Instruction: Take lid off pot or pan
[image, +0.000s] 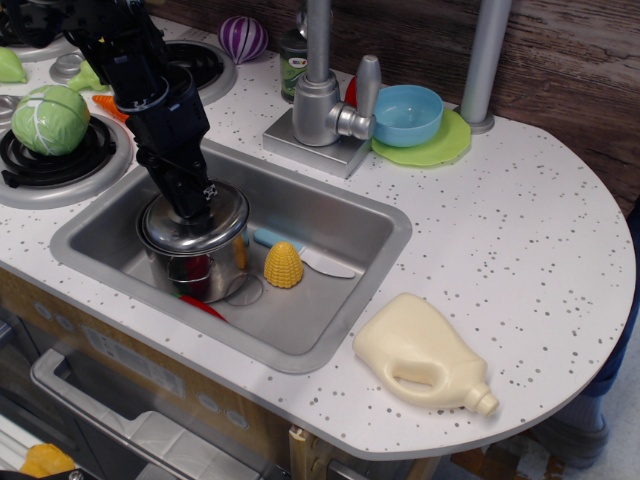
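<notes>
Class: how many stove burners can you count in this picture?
3: one under the cabbage at left, one behind the arm, one at the top-left corner. Others may lie outside the picture.

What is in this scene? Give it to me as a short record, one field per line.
setting: toy kitchen counter with a sink
pot: stands in the sink's left part
lid: on the pot, slightly tilted
gripper: down on the lid's centre; fingers hidden, state unclear
in the sink beside the pot: corn, knife
on the burner at left: cabbage
by the faucet: blue bowl on a green plate
on the counter, front right: cream bottle lying on its side
</notes>
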